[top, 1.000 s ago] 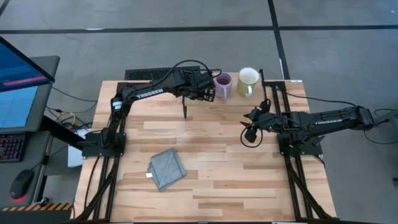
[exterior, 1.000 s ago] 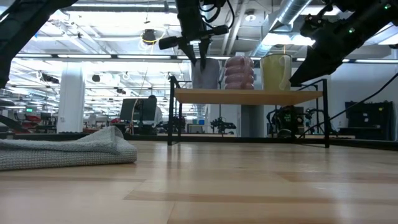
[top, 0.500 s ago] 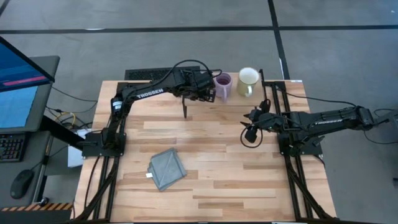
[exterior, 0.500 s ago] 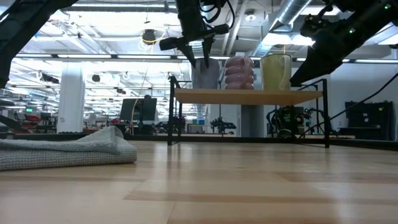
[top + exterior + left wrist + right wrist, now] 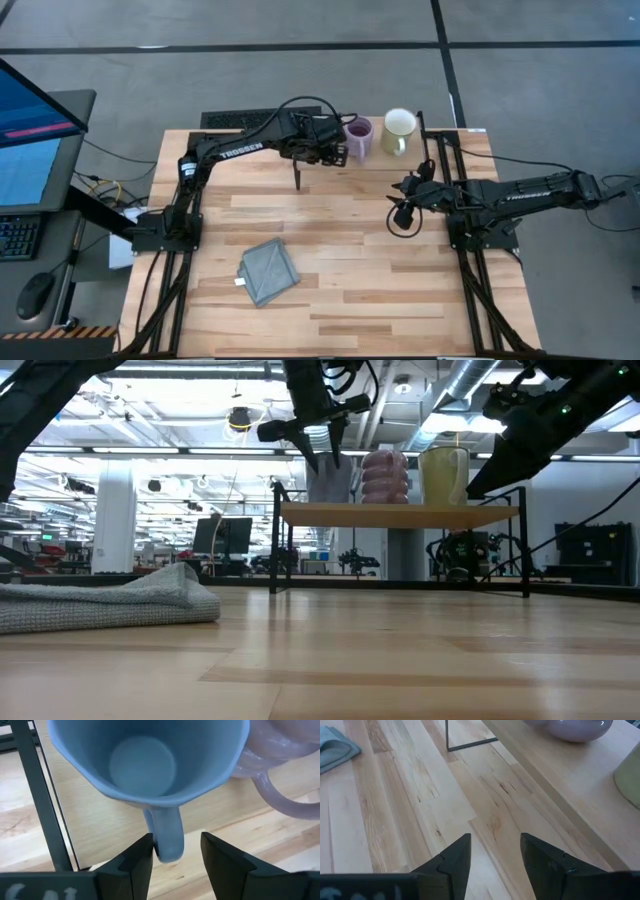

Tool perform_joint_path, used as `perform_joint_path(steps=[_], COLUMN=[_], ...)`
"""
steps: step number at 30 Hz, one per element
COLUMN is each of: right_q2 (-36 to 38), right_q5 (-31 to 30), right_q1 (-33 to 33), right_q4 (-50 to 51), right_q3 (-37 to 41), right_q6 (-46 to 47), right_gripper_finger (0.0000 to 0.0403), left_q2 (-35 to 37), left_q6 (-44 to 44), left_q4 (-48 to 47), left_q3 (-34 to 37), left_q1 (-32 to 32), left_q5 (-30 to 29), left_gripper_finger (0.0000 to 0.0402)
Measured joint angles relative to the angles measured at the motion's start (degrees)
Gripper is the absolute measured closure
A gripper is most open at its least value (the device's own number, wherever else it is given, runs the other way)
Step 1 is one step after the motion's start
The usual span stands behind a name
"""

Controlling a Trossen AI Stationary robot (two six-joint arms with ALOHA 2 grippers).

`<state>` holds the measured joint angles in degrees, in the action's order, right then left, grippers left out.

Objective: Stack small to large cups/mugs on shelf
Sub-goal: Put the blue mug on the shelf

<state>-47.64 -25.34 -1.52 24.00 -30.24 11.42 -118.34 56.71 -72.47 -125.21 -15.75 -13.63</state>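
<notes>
From above, my left gripper point(image 5: 332, 150) covers the blue mug point(image 5: 145, 765) completely, so only the purple mug point(image 5: 358, 137) and the cream mug point(image 5: 398, 130) show on the shelf point(image 5: 400, 515). At table height the blue mug is mostly in view, with my fingertips over only its upper part, but its handle cannot be made out there. My left wrist camera cuts off the blue mug's rim at the top edge and the purple mug at the side. My right wrist camera catches only the purple mug's base and a sliver of what is probably the cream mug. The cloth point(image 5: 335, 747) is cropped there too.
</notes>
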Motion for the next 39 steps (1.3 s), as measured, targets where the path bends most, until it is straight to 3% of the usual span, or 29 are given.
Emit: perform_joint_path(steps=[39], right_q2=[0.0], right_q5=[0.0], right_q1=[0.0], right_q4=[0.0], right_q3=[0.0], right_q6=[0.0], right_gripper_finger=[0.0210], left_q2=[0.1], left_q6=[0.1], left_q4=[-0.5], left_q3=[0.0], left_q1=[0.1], left_q5=[7.6], left_gripper_finger=[0.0246])
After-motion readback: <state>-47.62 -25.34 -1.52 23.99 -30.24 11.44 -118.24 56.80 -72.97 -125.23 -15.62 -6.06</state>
